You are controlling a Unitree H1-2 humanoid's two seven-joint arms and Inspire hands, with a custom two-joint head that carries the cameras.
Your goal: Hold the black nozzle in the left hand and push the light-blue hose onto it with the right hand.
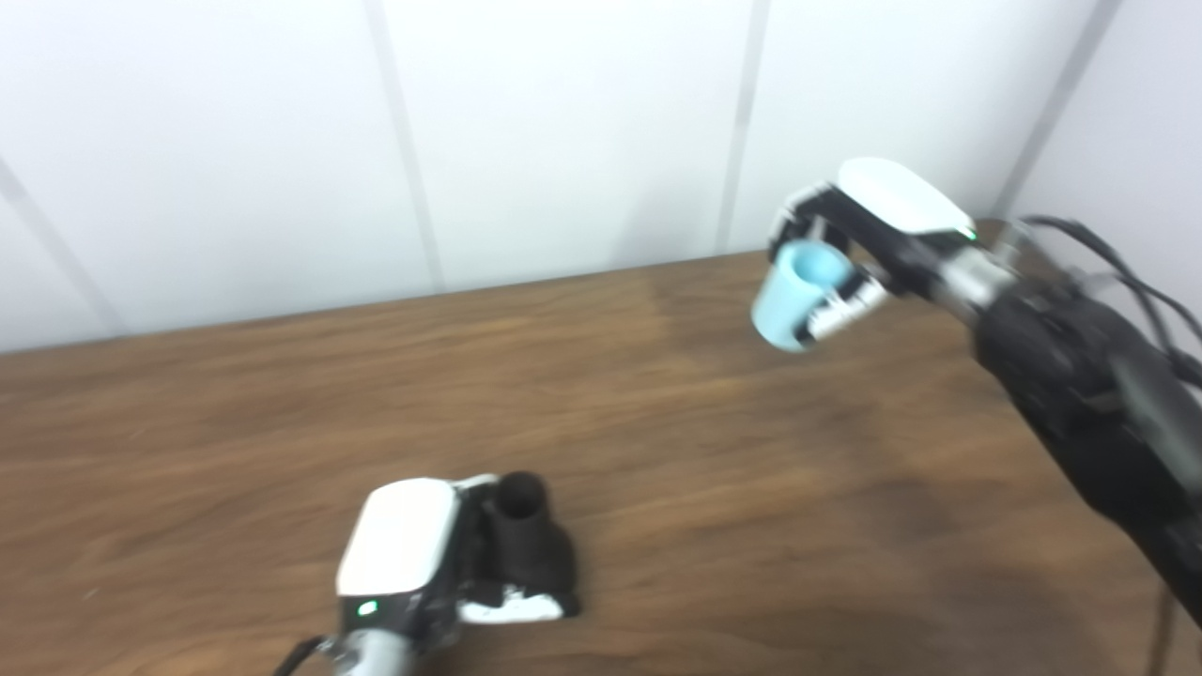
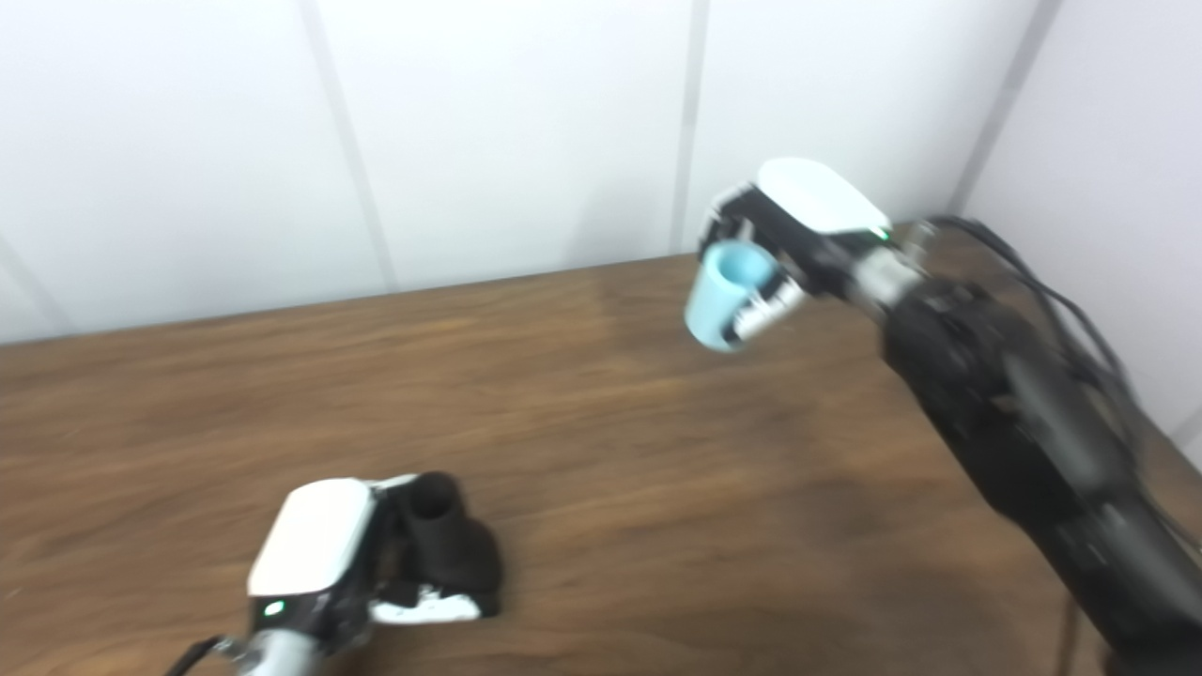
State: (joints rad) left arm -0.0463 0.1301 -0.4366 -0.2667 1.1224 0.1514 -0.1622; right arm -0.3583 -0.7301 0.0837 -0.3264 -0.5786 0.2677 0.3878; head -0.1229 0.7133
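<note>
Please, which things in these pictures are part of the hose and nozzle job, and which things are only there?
Part of the job:
- black nozzle, held by the left robot hand
- light-blue hose, held by the right robot hand, far from the nozzle

Only there:
- wooden table
- white wall panels
- black cables along the right arm

left hand (image 2: 324, 554) gripping black nozzle (image 2: 446, 545), right hand (image 2: 798, 235) gripping light-blue hose (image 2: 718, 296), well apart, wooden table (image 2: 657, 469)
</note>
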